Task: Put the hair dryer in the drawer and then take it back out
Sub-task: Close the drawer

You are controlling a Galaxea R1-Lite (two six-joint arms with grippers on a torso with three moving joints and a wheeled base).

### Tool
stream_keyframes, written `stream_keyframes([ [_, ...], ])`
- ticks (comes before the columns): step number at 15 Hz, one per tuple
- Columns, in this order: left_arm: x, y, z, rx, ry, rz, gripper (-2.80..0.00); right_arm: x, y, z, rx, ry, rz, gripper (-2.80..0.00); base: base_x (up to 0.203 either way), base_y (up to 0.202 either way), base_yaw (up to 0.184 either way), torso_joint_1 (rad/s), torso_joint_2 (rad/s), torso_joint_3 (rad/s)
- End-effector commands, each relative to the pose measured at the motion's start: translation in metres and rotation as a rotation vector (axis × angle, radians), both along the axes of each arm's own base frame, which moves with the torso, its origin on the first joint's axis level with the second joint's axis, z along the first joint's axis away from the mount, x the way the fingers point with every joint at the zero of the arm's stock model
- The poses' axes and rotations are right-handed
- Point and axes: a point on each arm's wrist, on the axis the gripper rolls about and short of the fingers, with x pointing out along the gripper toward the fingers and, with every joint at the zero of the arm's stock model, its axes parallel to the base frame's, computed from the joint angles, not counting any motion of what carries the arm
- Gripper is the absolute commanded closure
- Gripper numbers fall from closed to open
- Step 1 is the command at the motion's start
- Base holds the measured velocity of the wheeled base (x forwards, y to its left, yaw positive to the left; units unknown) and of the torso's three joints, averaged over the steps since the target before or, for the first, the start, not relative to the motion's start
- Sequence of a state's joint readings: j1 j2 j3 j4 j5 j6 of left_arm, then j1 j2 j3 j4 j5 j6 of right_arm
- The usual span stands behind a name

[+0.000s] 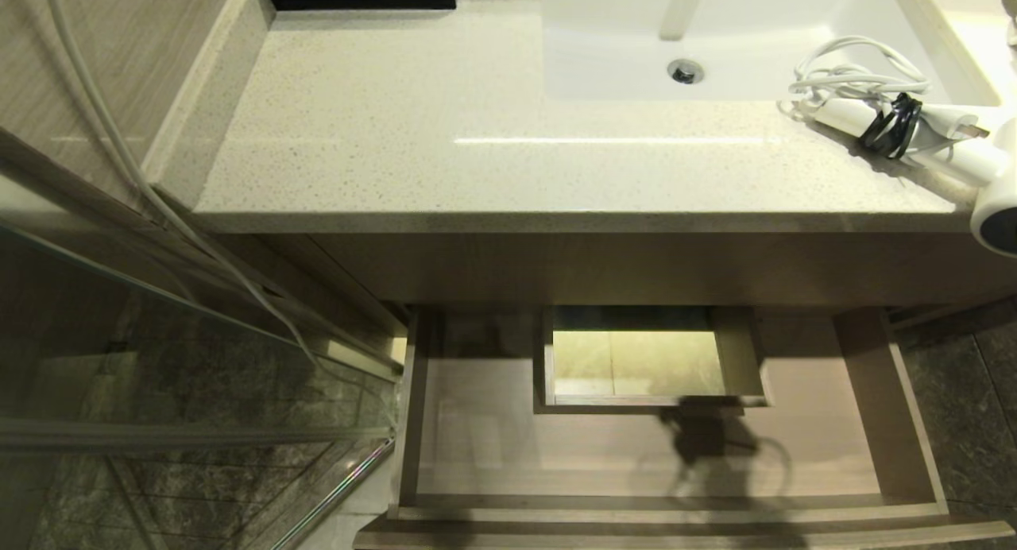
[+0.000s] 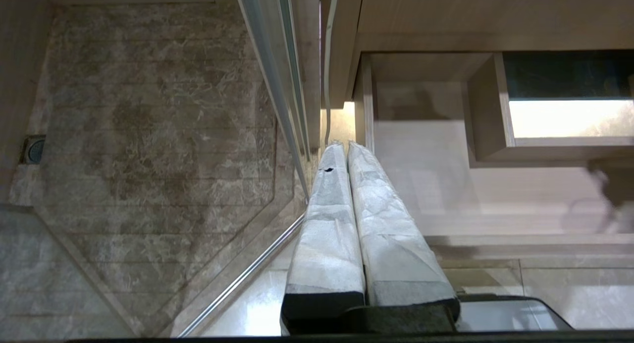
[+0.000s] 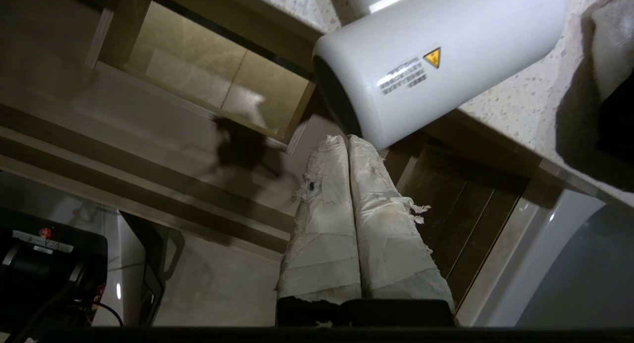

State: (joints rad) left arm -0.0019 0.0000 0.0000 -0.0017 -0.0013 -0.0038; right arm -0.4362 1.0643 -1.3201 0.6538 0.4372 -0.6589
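The white hair dryer (image 1: 965, 162) lies on the speckled counter (image 1: 477, 137) at the far right, its cord (image 1: 850, 77) bundled by a dark strap (image 1: 894, 125). Its barrel (image 3: 446, 60) overhangs the counter's front edge. Below, the wood-grain drawer (image 1: 493, 423) stands pulled out with nothing in it, a boxed notch (image 1: 647, 359) at its back. My right gripper (image 3: 346, 139) is shut on nothing, its tips close under the barrel's mouth; it is outside the head view. My left gripper (image 2: 345, 144) is shut and hangs by the drawer's (image 2: 421, 184) left side.
A white sink basin (image 1: 715, 41) with a faucet (image 1: 679, 9) sits behind the dryer. A glass shower partition (image 1: 159, 335) and a white hose (image 1: 119, 152) stand to the left. Dark floor tiles (image 1: 977, 423) lie right of the drawer. My black base (image 3: 44, 263) is below.
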Motion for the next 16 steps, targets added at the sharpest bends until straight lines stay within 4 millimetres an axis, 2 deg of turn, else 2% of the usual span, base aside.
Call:
stream_keyframes([
  [1,0.0,0.0,0.0,-0.002,0.0,0.0,0.0,-0.018,0.008,-0.008,-0.011,-0.019,0.004,0.0,0.0,0.0,0.0,-0.19,0.08,-0.12],
  [6,0.0,0.0,0.0,-0.001,0.001,0.0,0.0,-0.038,0.018,-0.028,-0.01,-0.019,0.002,0.0,0.0,0.0,0.0,-0.308,0.09,-0.214],
  [9,0.0,0.0,0.0,-0.001,0.0,0.0,0.0,-0.042,0.019,-0.033,-0.005,-0.013,0.0,0.0,0.0,0.0,0.0,-0.308,0.05,-0.26],
  [11,0.0,0.0,0.0,-0.001,0.0,0.0,0.0,-0.054,0.025,-0.053,0.01,0.013,-0.009,0.0,0.0,0.0,0.0,-0.307,0.02,-0.276],
  [16,0.0,0.0,0.0,-0.001,0.0,0.001,0.0,-0.063,0.028,-0.072,0.007,0.038,-0.044,0.0,0.0,0.0,0.0,-0.28,-0.02,-0.302],
])
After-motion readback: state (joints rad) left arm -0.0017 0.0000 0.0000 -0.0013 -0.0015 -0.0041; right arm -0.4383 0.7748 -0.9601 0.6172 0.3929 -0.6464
